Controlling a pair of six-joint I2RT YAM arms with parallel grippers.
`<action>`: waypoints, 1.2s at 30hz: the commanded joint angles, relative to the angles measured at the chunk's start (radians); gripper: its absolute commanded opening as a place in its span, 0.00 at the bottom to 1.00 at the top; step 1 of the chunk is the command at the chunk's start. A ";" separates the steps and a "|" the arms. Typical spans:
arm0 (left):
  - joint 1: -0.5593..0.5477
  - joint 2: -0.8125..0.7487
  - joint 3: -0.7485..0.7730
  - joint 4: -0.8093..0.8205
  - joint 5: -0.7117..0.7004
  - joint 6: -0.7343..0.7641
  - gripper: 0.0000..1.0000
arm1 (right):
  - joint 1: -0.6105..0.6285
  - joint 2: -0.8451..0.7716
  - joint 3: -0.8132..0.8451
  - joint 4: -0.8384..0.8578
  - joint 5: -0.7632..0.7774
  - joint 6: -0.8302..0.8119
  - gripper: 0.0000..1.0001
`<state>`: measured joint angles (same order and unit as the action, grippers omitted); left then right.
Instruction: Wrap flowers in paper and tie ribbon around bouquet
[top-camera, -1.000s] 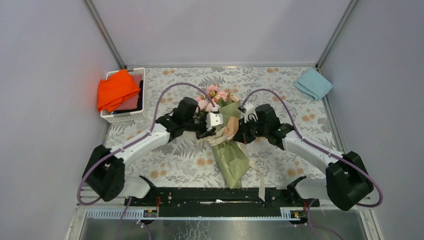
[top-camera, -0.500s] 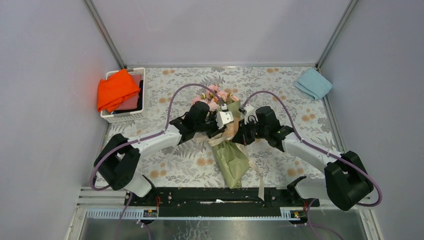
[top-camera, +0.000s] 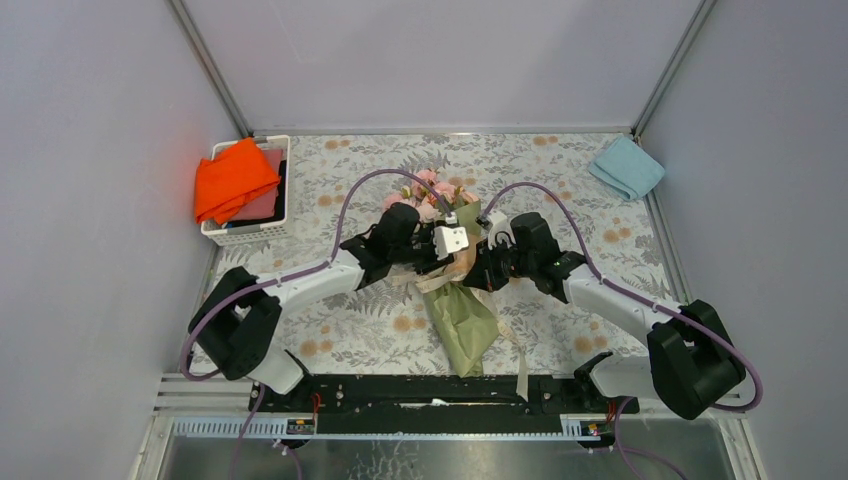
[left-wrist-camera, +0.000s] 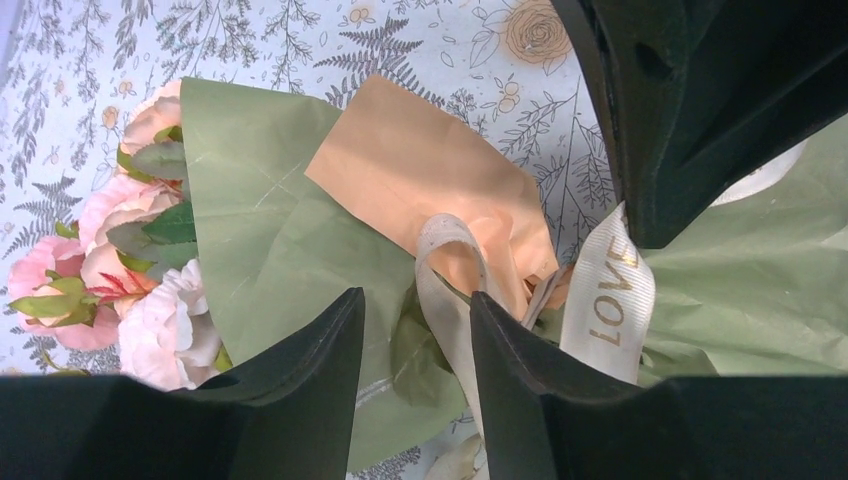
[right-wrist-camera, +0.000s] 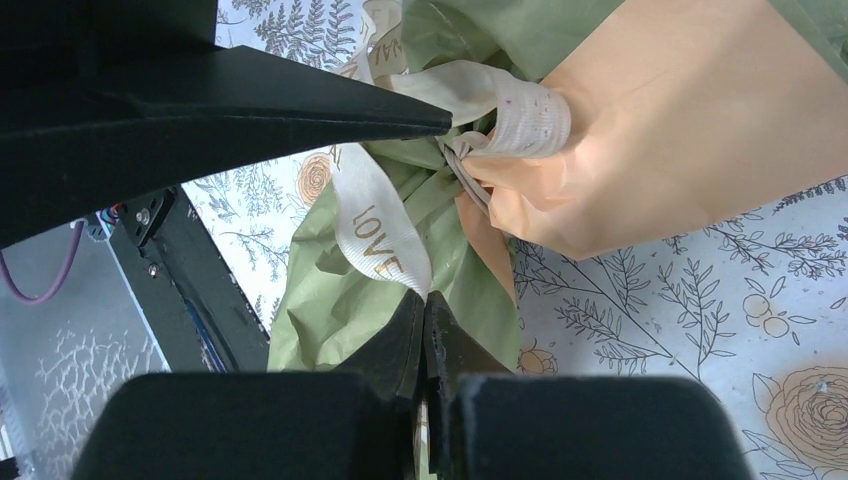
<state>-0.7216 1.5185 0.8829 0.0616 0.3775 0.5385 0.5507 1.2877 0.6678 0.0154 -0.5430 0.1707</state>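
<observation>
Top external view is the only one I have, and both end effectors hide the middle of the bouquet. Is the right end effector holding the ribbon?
Observer: Yes. In the right wrist view the right end effector is shut on the ribbon, on the strand printed LOVE.
Operator: And the left one, is it gripping?
Observer: No. The left end effector is open, and a ribbon loop rises from the gap between its fingers.
Operator: Is the paper gathered at the waist?
Observer: Yes. The ribbon cinches the paper there, and the peach flap sticks out beyond the loop.
</observation>
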 joint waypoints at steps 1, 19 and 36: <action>-0.006 0.027 -0.011 0.094 -0.008 0.045 0.50 | 0.003 0.000 0.010 0.046 -0.027 -0.014 0.00; -0.005 -0.072 0.078 -0.156 0.044 -0.095 0.00 | 0.108 0.029 -0.026 0.315 0.013 0.166 0.00; -0.005 -0.134 0.048 -0.222 0.071 -0.193 0.00 | 0.114 0.250 0.016 0.542 0.253 0.438 0.00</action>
<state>-0.7238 1.4200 0.9367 -0.1471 0.4065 0.3710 0.6647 1.5181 0.6315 0.4904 -0.3592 0.5457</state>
